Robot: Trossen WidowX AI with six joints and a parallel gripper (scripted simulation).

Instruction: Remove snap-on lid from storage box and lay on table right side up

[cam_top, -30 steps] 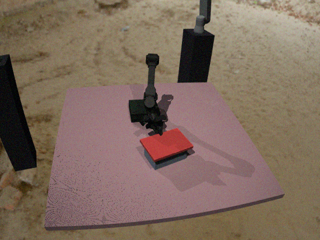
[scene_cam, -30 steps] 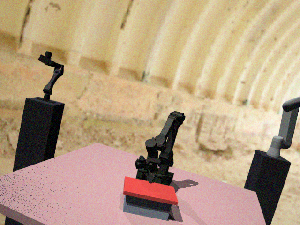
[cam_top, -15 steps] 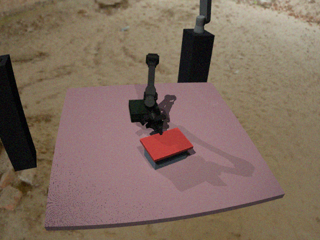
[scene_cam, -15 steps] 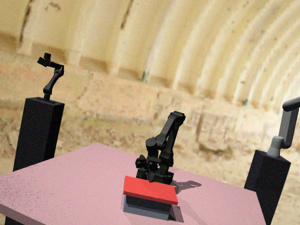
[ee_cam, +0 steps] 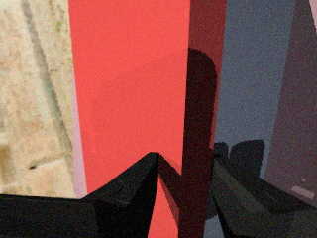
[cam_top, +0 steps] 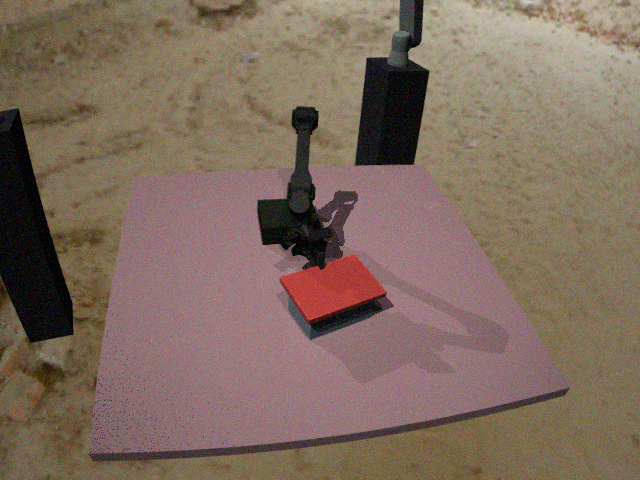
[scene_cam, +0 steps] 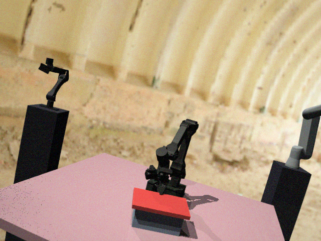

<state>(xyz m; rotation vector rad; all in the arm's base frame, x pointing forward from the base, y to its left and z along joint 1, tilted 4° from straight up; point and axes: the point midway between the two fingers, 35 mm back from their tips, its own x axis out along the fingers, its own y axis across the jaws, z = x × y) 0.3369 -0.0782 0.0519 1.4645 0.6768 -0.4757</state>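
The red lid (cam_top: 333,291) (scene_cam: 158,203) (ee_cam: 129,89) lies right side up over the blue-grey storage box (cam_top: 299,316) (scene_cam: 155,228) (ee_cam: 253,74) and overhangs its walls. A dark band shows under its front edge; whether this is a gap or shadow is unclear. My gripper (cam_top: 320,266) (scene_cam: 161,193) (ee_cam: 183,161) is shut on the lid at its edge nearest the arm base. In the wrist view one fingertip is over the lid's top and the other is beyond its side rim, against or close to the box wall. The exact contact below is hidden.
The box stands on the pink table (cam_top: 206,372) (scene_cam: 90,181). A dark pedestal (cam_top: 392,113) (scene_cam: 285,187) with a grey arm stands behind the table. Another dark pedestal (cam_top: 31,232) (scene_cam: 41,140) stands off to the left, bearing a black arm (scene_cam: 58,84).
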